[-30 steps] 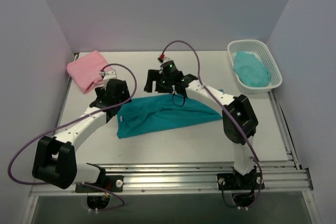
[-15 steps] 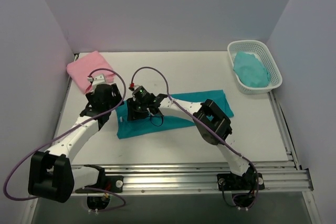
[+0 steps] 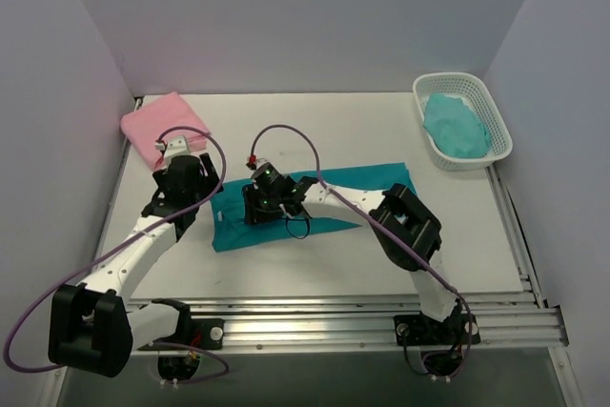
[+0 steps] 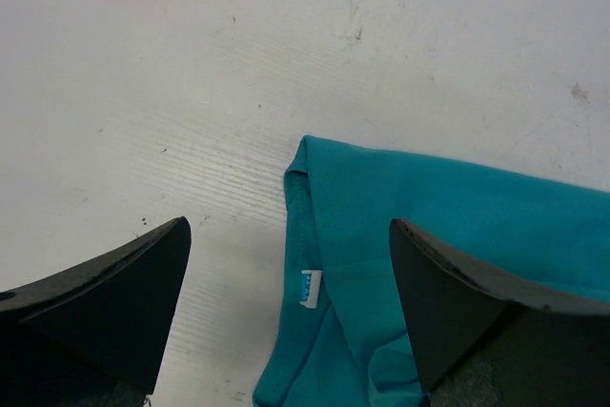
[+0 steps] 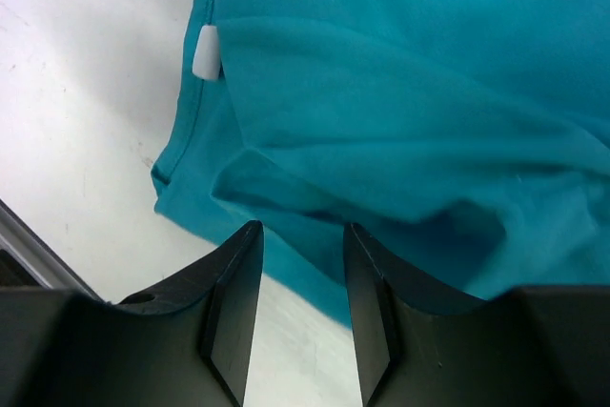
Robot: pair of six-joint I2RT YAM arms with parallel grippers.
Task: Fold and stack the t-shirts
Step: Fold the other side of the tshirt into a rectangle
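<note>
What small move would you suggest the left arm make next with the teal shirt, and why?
Probably lower the left gripper and close its jaws on the edge of the teal shirt near the white label. Its jaws stand wide open with that edge between them, gripping nothing, while the right gripper is narrowed over a fold nearby.

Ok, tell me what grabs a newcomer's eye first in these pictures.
The teal t-shirt sprawls across mid-table, with both arms at its left end. The left tool is wide open over the labelled corner, and the right tool has its jaws close together over a rumpled fold. A folded pink t-shirt sits in the far left corner, and a white basket at far right holds pale turquoise cloth.
</note>
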